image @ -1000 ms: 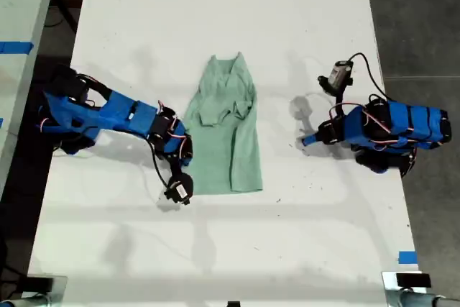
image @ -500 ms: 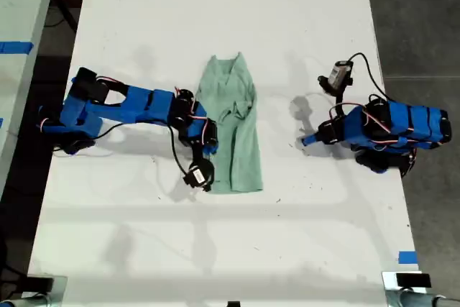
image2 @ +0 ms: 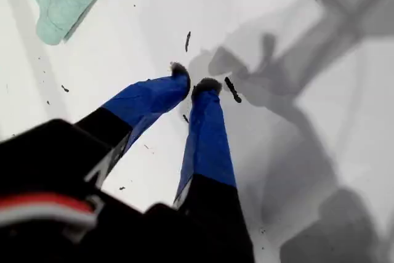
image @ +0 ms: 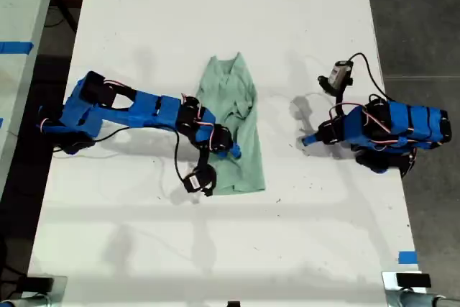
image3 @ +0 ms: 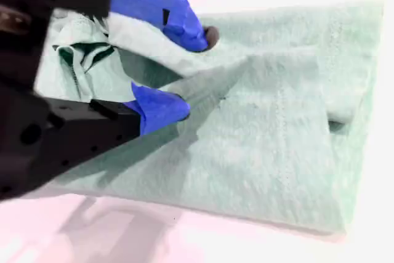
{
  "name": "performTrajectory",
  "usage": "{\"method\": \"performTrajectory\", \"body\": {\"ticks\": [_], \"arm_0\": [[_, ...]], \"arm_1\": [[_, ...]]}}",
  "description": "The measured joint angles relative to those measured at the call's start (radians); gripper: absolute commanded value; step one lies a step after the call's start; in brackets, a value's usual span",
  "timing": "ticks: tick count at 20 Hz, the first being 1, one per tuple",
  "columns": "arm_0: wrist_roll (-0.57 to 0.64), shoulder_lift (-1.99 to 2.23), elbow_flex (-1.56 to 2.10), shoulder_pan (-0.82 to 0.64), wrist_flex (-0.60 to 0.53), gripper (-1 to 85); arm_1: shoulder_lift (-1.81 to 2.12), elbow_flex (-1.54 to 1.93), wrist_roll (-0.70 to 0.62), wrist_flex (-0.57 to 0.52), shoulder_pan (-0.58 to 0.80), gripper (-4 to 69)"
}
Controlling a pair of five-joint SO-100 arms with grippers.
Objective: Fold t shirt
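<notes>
Exterior view shows the shirt [image: 236, 131] at the middle of the white table [image: 215, 5], a pale mint-green, wrinkled cloth, long and narrow. Its long axis runs from 12 to 6 o'clock in that view, with the pointed end at 12 and the squarer hem at 6. Bunched folds sit in its upper half.

My second gripper [image: 231, 150] reaches in from 9 o'clock in the exterior view and lies over the shirt's lower half. In the second wrist view its blue fingers [image3: 161, 108] are opening, with a raised fold of the cloth between them.

My first gripper [image: 307, 140] rests at 3 o'clock in the exterior view, apart from the shirt, its tips nearly pressed together on bare table, gripping nothing.
</notes>
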Motion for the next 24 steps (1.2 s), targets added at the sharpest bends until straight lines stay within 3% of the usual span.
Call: {"method": "performTrajectory", "body": {"ticks": [6, 13, 17, 19, 21, 24], "arm_0": [[0.017, 0.046, 0.0, 0.0, 0.078, 14.5], [-0.129, 0.534, 0.262, -0.031, 0.38, 2.8], [-0.27, 1.042, 0.781, -0.106, 0.36, 2.6], [-0.284, 1.387, 1.103, -0.149, 0.255, 4.0], [-0.258, 1.787, 1.448, -0.176, 0.17, 3.5], [-0.138, 2.375, 1.845, -0.221, 0.133, 1.5]], "arm_1": [[0.0, 0.0, 0.0, 0.0, 0.0, 4.5], [0.0, 0.0, 0.0, 0.0, 0.0, 4.4], [0.0, 0.0, 0.0, 0.0, 0.0, 4.4], [0.0, 0.0, 0.0, 0.0, 0.0, 4.4], [0.0, 0.0, 0.0, 0.0, 0.0, 4.4], [0.0, 0.0, 0.0, 0.0, 0.0, 4.6]]}}
